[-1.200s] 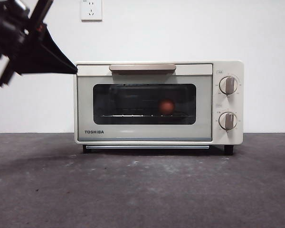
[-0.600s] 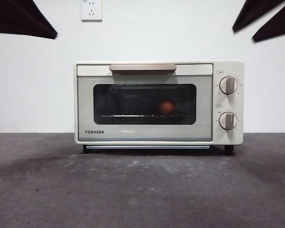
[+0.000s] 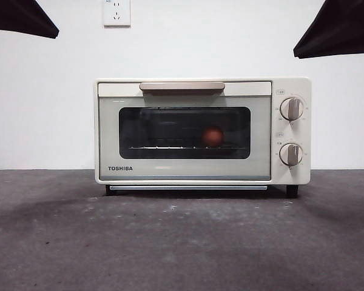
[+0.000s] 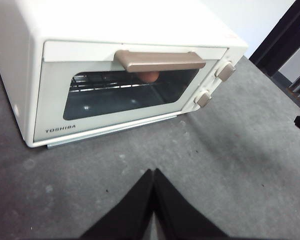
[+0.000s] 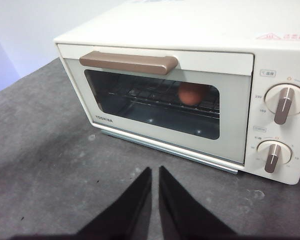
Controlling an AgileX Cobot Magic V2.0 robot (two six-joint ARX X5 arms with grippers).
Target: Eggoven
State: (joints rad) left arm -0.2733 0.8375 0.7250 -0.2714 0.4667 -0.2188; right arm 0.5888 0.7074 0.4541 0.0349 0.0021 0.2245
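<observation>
The cream TOSHIBA toaster oven [image 3: 185, 163] stands in the middle of the table with its door closed and its brown handle [image 3: 182, 86] at the top. The reddish-brown egg [image 3: 213, 136] lies on the wire rack inside, behind the dark glass, right of centre. It also shows in the right wrist view [image 5: 191, 93] and partly under the handle in the left wrist view [image 4: 150, 76]. My left gripper [image 4: 154, 172] is shut and empty, in front of the oven and apart from it. My right gripper [image 5: 155, 171] is shut and empty, also back from the oven's front.
Two grey knobs [image 3: 291, 108] sit on the oven's right panel. The dark grey table [image 3: 182, 242] stretches in front of the oven. A white wall with a socket [image 3: 116, 12] is behind. Both arms show only as black tips at the front view's top corners.
The arm at the oven's upper left corner has pulled away up and left to the top corner. The other arm's black tip has come into view at the top right.
</observation>
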